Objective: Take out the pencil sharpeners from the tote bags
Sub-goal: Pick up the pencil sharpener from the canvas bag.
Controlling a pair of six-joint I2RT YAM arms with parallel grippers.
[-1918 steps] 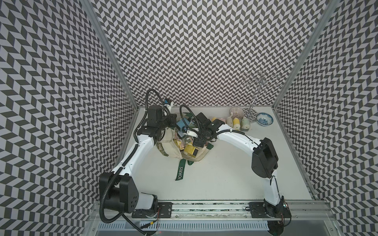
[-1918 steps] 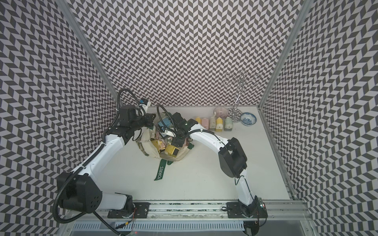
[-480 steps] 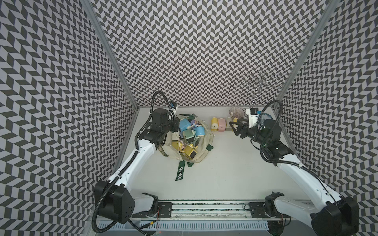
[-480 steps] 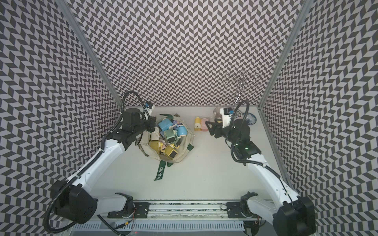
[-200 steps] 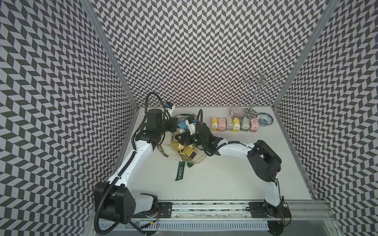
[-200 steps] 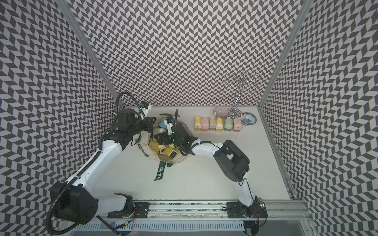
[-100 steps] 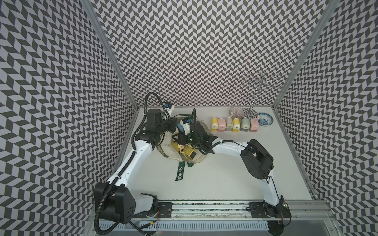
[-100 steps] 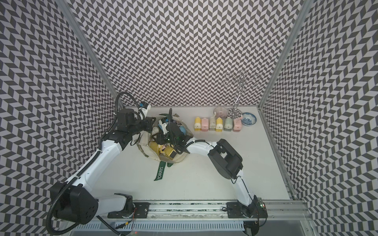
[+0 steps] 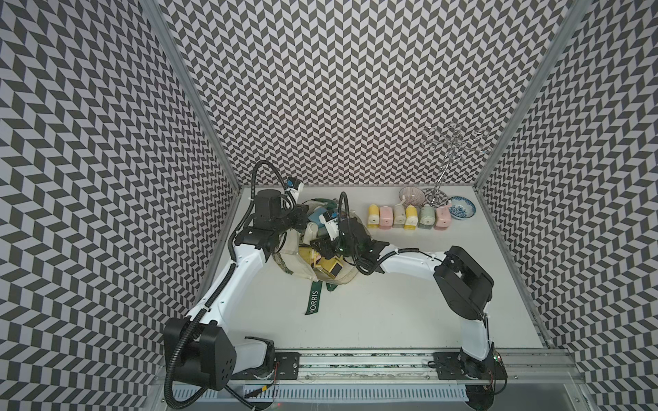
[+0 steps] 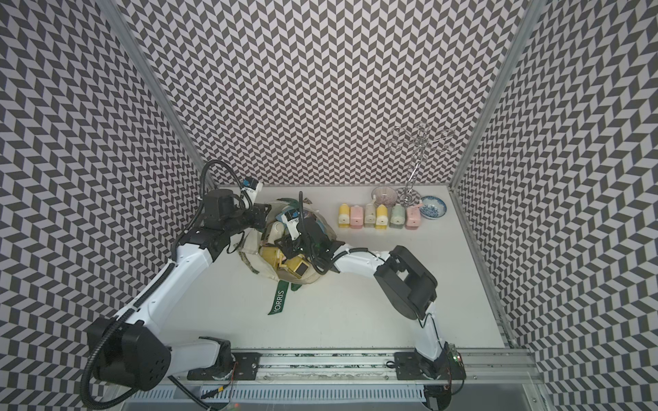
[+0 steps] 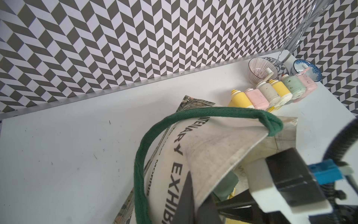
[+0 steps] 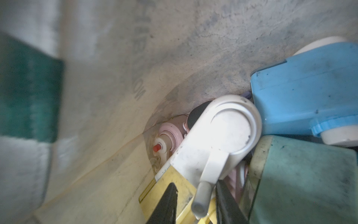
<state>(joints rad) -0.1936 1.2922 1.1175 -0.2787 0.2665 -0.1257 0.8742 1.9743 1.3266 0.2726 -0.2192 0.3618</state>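
Left of centre in both top views, the tote bag [image 9: 295,261] [image 10: 261,265] sits slumped open, and my left gripper [image 11: 197,195] is pinched tight on its canvas rim. A couple of seconds back the right gripper [image 12: 195,186] was up at the row of six sharpeners [image 9: 409,217] in the upper right. Now it's down inside the bag, jaws narrowing around the white crank [image 12: 219,133] of a yellow sharpener [image 12: 182,184], with a gap still showing, so not clamped yet. Six out, plenty left, including a blue sharpener [image 12: 302,93] and a green sharpener [image 12: 306,180] crowding the right of the wrist view.
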